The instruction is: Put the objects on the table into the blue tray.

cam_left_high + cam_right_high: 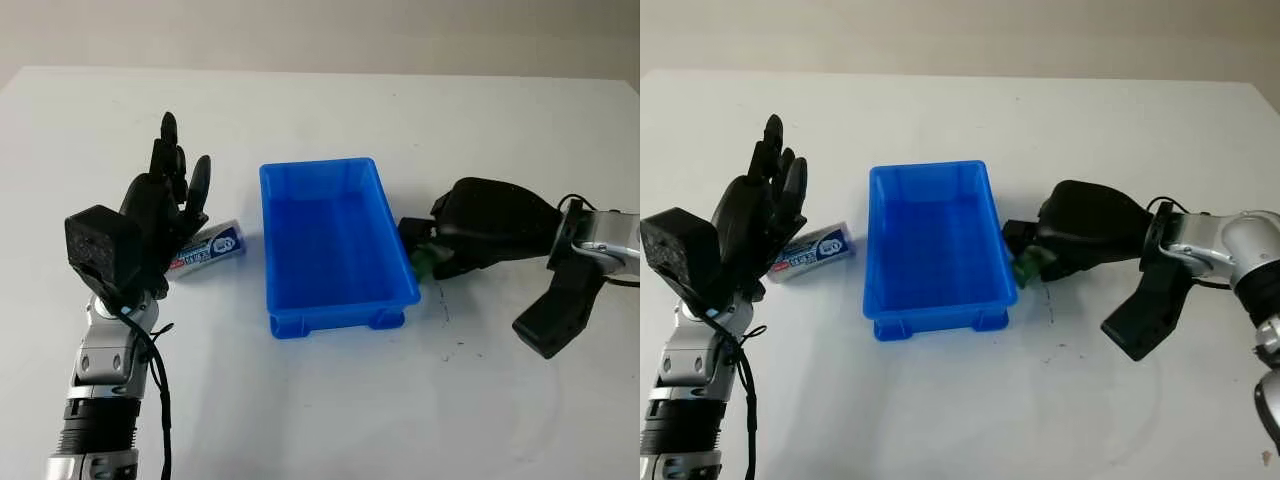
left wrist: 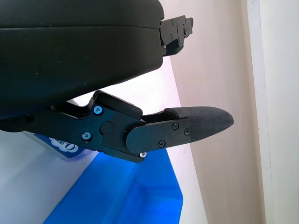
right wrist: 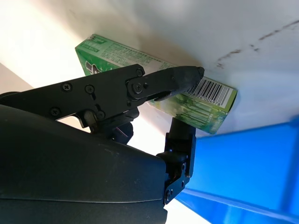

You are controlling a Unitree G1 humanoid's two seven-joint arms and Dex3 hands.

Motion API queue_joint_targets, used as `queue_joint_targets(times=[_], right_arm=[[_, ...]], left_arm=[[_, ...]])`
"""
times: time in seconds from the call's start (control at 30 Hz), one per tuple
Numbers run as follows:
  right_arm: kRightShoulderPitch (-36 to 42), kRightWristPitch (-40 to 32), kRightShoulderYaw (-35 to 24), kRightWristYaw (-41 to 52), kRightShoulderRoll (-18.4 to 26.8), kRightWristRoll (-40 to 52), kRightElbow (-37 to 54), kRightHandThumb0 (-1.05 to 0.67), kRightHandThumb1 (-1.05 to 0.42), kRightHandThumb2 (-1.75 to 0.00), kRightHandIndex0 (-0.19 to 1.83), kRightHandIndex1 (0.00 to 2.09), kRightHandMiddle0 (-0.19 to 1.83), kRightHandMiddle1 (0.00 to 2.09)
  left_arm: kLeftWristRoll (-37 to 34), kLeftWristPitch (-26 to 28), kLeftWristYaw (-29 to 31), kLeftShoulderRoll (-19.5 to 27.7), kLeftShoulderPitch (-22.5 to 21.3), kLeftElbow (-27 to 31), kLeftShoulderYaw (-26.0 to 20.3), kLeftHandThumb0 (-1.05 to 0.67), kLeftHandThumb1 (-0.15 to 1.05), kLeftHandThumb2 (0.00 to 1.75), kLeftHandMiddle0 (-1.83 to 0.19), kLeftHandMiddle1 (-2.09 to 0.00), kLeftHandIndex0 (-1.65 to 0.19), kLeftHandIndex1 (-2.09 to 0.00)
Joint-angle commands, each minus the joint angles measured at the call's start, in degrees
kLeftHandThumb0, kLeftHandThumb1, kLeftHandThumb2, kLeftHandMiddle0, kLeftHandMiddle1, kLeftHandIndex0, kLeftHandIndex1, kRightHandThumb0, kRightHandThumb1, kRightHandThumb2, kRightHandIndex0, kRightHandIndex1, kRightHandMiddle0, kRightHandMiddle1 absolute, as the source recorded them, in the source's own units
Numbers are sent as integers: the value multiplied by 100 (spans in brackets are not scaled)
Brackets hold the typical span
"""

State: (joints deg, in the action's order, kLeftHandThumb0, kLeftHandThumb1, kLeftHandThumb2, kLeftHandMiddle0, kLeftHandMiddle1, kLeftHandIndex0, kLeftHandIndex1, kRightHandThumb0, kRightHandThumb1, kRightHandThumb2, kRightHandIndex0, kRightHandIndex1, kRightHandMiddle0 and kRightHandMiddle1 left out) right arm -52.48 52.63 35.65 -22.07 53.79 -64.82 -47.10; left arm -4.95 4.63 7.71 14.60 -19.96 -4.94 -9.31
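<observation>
1. Left eye view is showing you the blue tray (image 1: pixel 335 245) sitting in the middle of the white tabletop (image 1: pixel 330 400), with both arms flanking it.
2. Your right robot hand (image 1: pixel 440 245) is lying low on the tabletop just beside the tray's right wall, and its fingers are closing around a green box (image 3: pixel 154 84).
3. Right wrist view is giving you the close look: one finger (image 3: pixel 182 77) is pressing across the top face of the green box near its barcode end, while another is reaching in from the opposite side, so the box is being pinched between them.
4. The green box is lying on the tabletop outside the tray, right next to the blue wall.
5. Your left robot hand (image 1: pixel 165 205) is raised above the tabletop to the left of the tray, open and holding nothing.
6. A white and blue tube (image 1: pixel 207 247) is lying on the tabletop just beyond that left robot hand, between it and the tray's left wall, partly covered by the fingers.
7. The tray itself is holding nothing that you can see.
</observation>
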Motion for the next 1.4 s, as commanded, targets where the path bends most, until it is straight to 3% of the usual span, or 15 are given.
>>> queue_joint_targets(times=[0.0, 0.2, 0.77, 1.37], right_arm=[[-148, -102, -167, 178, -44, 212, -79, -45, -105, -13, 81, 209, 62, 209], [-365, -409, -454, 696, -147, 654, -156, -44, -105, -11, 77, 209, 68, 209], [-809, -721, -1000, 733, -375, 1329, -270, -42, -101, -5, 90, 209, 83, 209], [-1329, -590, -1383, -212, -983, 1486, 599, -42, -102, -6, 107, 209, 89, 209]], left_arm=[[10, -5, 5, 57, -34, 117, -16, -80, 105, 58, 19, 0, 19, 0], [12, -6, 9, 58, -46, 97, -13, -80, 105, 57, 19, 0, 19, 0], [-8, -8, 48, 83, -13, 135, -26, -79, 105, 58, 19, 0, 19, 0], [46, 66, -67, 27, 16, 195, 10, -80, 105, 58, 19, 0, 19, 0]])
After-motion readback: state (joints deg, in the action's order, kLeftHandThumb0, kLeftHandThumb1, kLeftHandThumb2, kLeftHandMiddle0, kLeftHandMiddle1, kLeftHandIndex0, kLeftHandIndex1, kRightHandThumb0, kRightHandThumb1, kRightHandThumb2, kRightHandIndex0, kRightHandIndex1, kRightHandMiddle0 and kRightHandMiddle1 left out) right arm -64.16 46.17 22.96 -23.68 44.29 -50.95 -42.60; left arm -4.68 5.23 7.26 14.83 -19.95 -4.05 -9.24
